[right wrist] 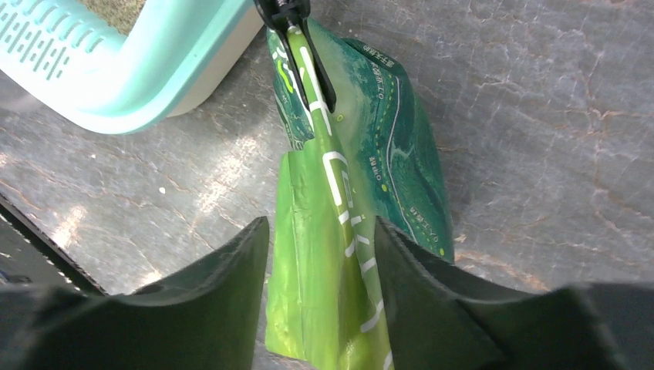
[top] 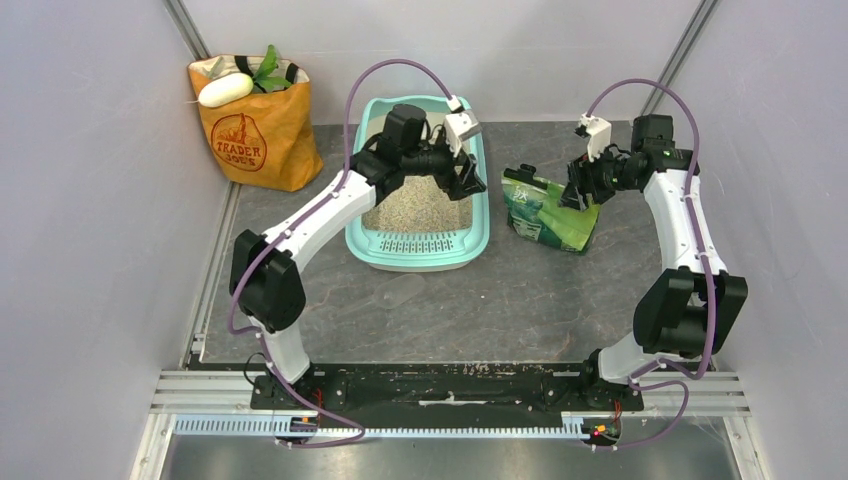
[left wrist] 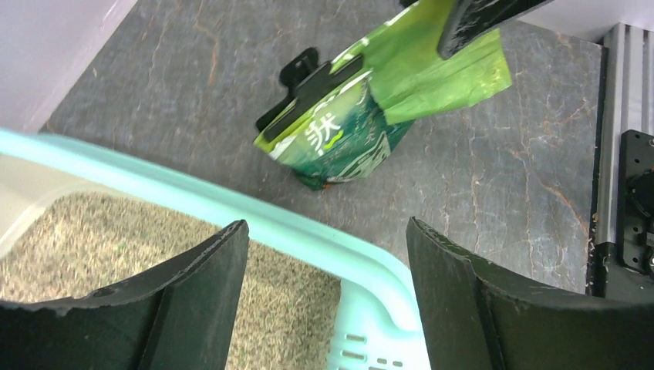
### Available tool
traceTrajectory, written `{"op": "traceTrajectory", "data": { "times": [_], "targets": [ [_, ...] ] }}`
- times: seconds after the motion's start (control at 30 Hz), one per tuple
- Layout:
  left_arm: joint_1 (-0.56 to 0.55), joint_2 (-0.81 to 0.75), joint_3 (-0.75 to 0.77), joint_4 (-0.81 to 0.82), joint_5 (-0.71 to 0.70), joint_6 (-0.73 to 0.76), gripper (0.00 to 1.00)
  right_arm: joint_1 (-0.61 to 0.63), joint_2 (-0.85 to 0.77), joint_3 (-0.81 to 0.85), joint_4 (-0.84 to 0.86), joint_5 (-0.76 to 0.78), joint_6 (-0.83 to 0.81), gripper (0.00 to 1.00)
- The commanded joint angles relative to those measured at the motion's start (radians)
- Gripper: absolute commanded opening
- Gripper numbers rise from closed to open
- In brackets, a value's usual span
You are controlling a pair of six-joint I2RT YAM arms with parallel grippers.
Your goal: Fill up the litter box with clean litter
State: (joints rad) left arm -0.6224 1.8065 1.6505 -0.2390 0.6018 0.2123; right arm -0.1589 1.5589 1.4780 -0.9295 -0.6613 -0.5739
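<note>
My left gripper [top: 468, 182] hangs over the right-hand rim of the mint-teal litter box [top: 420, 264], fingers spread wide and holding nothing. From my left wrist, the rim runs between the two black fingers. Inside the box, the clean litter [top: 415, 210] lies as a beige, speckled bed across the floor of the tray, up to the slotted grate step [top: 415, 243] at the near end.

To the right, on the grey stone-patterned table [top: 450, 310], a green printed bag [top: 545, 215] sits just beside the box but apart from it. My right gripper [top: 577, 188] is over the bag's far end, its fingers parted, with the bag's flattened top fold running through the gap. The fold is thin and the fingers stand wide, so nothing is pinched. A black clip [left wrist: 308, 85] is clamped on the fold at the end nearer the box.

An orange paper grocery bag [top: 255, 140] stands in the far left corner (greens and something pale poking out of it), well away from both arms.
</note>
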Motion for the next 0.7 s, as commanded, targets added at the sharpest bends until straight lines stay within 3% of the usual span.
{"op": "traceTrajectory", "data": {
  "times": [0.0, 0.03, 0.07, 0.23, 0.37, 0.47, 0.67],
  "targets": [
    [0.042, -0.078, 0.049, -0.055, -0.018, -0.08, 0.81, 0.004, -0.033, 0.028, 0.009, -0.022, 0.014, 0.78],
    [0.049, -0.082, 0.058, -0.076, -0.036, -0.086, 0.81, 0.004, -0.041, 0.034, 0.016, -0.03, 0.024, 0.92],
    [0.059, -0.083, 0.073, -0.104, -0.053, -0.096, 0.81, 0.005, -0.053, 0.041, 0.028, -0.035, 0.04, 0.96],
    [0.133, -0.118, 0.106, -0.211, -0.121, -0.157, 0.82, 0.004, -0.085, 0.109, 0.122, -0.032, 0.176, 0.97],
    [0.173, -0.112, 0.208, -0.44, -0.276, -0.105, 0.84, 0.004, -0.086, 0.184, 0.257, 0.06, 0.401, 0.97],
    [0.231, -0.116, 0.256, -0.614, -0.296, -0.072, 0.85, 0.003, -0.086, 0.221, 0.313, 0.172, 0.543, 0.97],
    [0.417, -0.216, 0.163, -0.71, -0.292, -0.089, 0.88, -0.004, -0.144, 0.175, 0.284, 0.308, 0.574, 0.97]
  ]
}}
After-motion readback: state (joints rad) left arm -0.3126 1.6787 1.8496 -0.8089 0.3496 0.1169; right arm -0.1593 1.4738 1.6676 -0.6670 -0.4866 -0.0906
